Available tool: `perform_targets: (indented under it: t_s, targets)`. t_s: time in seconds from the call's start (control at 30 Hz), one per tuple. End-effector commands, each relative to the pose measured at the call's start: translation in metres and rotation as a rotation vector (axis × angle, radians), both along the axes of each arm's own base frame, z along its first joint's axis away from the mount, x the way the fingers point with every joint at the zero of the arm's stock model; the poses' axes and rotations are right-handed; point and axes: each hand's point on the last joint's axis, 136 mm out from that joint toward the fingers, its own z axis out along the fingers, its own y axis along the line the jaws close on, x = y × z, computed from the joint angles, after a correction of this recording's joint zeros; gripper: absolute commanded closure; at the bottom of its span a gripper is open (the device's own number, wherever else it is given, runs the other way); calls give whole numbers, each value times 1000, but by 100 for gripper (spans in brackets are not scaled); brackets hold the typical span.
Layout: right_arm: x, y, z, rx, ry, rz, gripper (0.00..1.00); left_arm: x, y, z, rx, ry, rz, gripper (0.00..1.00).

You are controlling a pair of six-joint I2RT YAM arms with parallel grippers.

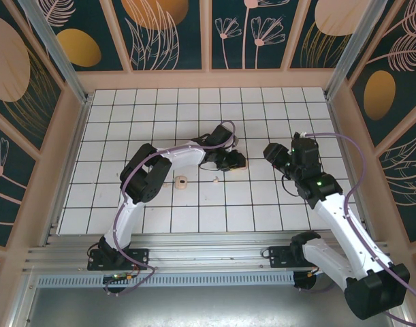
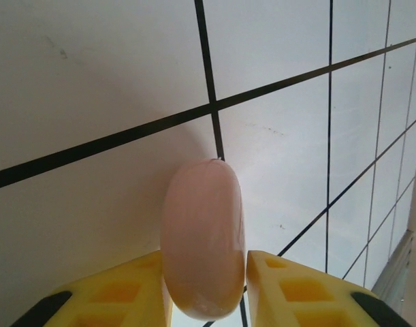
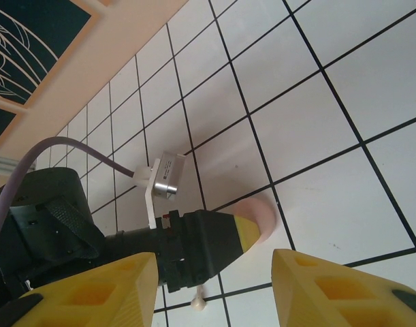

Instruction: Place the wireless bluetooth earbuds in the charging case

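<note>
The charging case lies in two parts. Its cream part with a dark centre rests on the tiles left of centre. Its pink round part stands on edge between the yellow fingers of my left gripper. The left finger touches it and a thin sliver of gap shows at the right finger. In the top view my left gripper is at mid-table. One tiny pale earbud lies just left of it, and the earbud lies below the left gripper's body in the right wrist view. My right gripper hovers open to the right, nothing between its fingers.
The left arm stretches across the middle of the white tiled floor. Wooden walls ring the tiles, and a metal rail runs along the near edge. The pink round part peeks out past the left gripper's yellow fingertip.
</note>
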Motion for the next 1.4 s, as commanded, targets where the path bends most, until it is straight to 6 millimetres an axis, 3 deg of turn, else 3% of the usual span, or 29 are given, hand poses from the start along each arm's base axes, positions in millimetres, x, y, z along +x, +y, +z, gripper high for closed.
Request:
perform_targets:
  t_s: [0.0, 0.37, 0.47, 0.6, 0.8, 1.0, 1.17, 1.37]
  targets:
    - [-2, -4, 4, 13, -3, -17, 52, 4, 5, 11, 53, -45, -11, 65]
    - [0, 4, 7, 38, -3, 14, 52, 13, 34, 67, 189, -209, -14, 58]
    - [2, 10, 8, 52, 0, 33, 52, 9, 52, 82, 248, -247, -13, 57]
    - [6, 20, 7, 63, 11, 63, 52, -6, 90, 88, 378, -270, -7, 56]
    - [11, 39, 3, 47, 34, 115, 51, -41, 158, 75, 574, -230, 18, 52]
    - [13, 56, 0, 30, 53, 157, 51, -66, 202, 61, 606, -164, 90, 47]
    - [14, 65, -3, 19, 68, 179, 51, -73, 232, 39, 607, -103, 145, 46]
    - [14, 71, -4, 9, 78, 190, 51, -70, 244, 23, 636, -79, 133, 45]
